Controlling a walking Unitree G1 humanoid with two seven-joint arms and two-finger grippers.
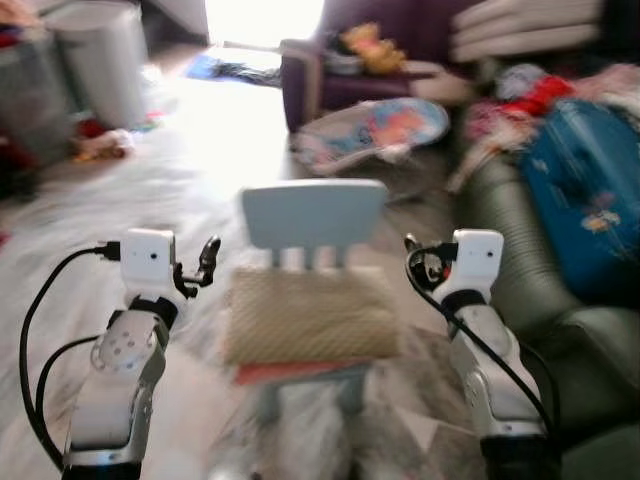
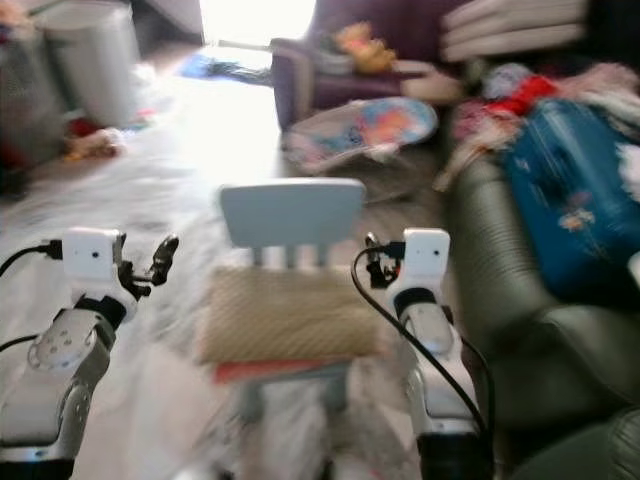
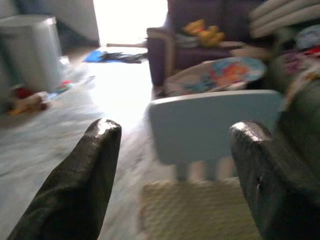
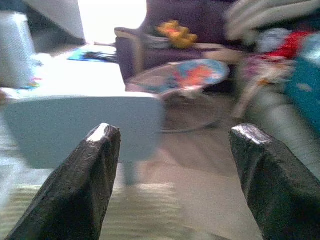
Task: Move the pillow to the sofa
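Approach step, frames blurred. Beige pillow (image 1: 310,318) lies on small pale-blue chair (image 1: 313,213), centre frame. Left gripper (image 1: 197,268) and right gripper (image 1: 418,262) flank it, both spread wide, empty. Green sofa (image 1: 520,270) at right. Next: reach in, clamp pillow sides.

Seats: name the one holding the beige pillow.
The small pale-blue chair between the grippers; the pillow lies on its seat, unlike the purple armchair behind.

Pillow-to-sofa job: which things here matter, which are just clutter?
Job:
- beige pillow, lying on the seat of the small blue chair
- green sofa, on the robot's right
- left gripper and right gripper, jaws open, one on each side of the pillow

Clutter:
- blue suitcase on the sofa
- purple armchair
- baby bouncer
- grey bin
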